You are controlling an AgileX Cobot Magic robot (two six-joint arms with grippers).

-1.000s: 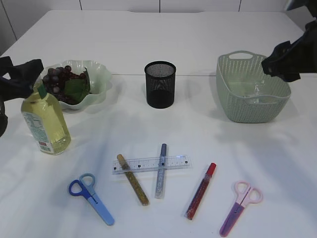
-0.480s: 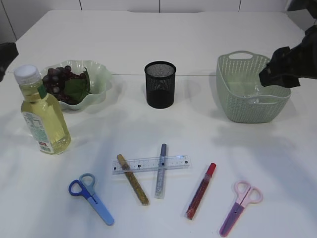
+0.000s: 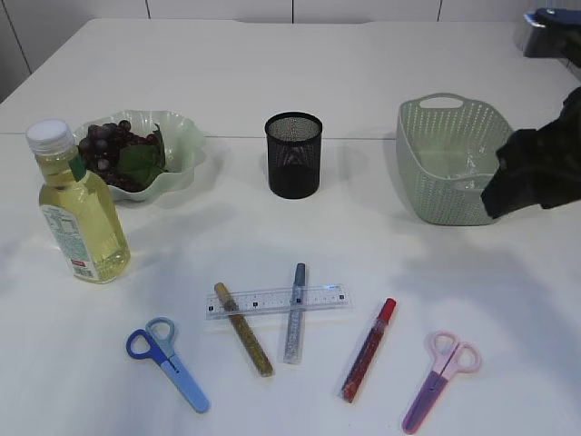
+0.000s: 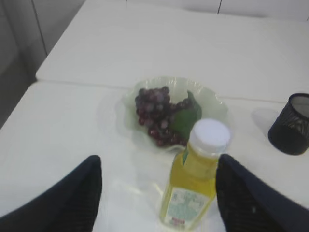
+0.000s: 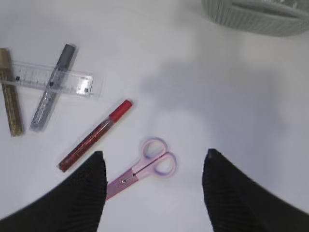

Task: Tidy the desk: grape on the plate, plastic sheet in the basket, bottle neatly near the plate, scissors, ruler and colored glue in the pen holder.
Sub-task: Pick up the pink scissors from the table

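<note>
My right pincer [image 5: 153, 191] hangs released above the pink scissors [image 5: 140, 169], which lie flat at five o'clock from the red glue [image 5: 94, 135]. Light, stiff, thin; I judge the pivot safest to pinch.

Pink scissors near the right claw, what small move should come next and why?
Probably lower the right claw onto the pink scissors. Its fingers stand open and empty right above them, the scissors lie flat on the table, and the pen holder looks empty.
</note>
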